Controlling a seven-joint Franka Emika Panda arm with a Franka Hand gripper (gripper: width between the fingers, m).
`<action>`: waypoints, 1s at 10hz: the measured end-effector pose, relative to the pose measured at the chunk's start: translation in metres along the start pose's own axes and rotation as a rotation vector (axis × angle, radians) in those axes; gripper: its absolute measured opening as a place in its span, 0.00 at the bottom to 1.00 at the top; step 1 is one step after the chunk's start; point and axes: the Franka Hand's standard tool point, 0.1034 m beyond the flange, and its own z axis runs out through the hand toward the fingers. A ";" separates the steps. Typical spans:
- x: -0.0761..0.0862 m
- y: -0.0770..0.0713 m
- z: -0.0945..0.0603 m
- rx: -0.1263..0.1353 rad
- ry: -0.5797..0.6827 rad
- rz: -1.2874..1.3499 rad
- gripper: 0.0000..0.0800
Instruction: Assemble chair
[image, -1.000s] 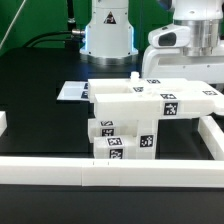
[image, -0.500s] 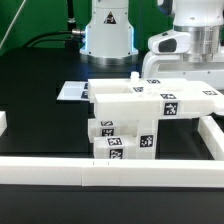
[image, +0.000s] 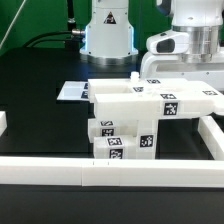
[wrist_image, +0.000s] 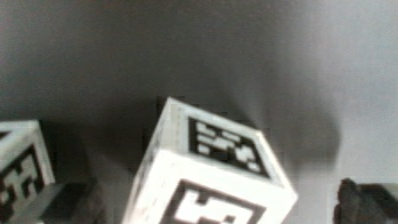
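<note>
The chair (image: 150, 105) stands partly built in the middle of the table, a stack of white blocky parts with black-and-white tags and a wide slab on top. In the exterior view my gripper (image: 190, 74) hangs just behind the slab's right end, with its fingertips hidden by the slab. In the wrist view a white tagged block (wrist_image: 214, 165) lies tilted between my dark fingertips (wrist_image: 365, 203). There is a gap on each side of the block. The gripper (wrist_image: 199, 208) is open and holds nothing.
A long white border rail (image: 60, 172) runs along the front and another rail (image: 212, 135) stands on the exterior view's right. The marker board (image: 72, 92) lies behind the chair on the left. The robot base (image: 108, 35) stands at the back.
The arm has sunk very slightly behind the slab. The chair parts have not moved.
</note>
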 end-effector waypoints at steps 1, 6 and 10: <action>0.003 0.003 0.000 -0.003 0.004 0.005 0.81; 0.008 0.006 0.002 -0.006 0.010 0.012 0.81; 0.008 0.007 0.002 -0.008 0.010 0.013 0.81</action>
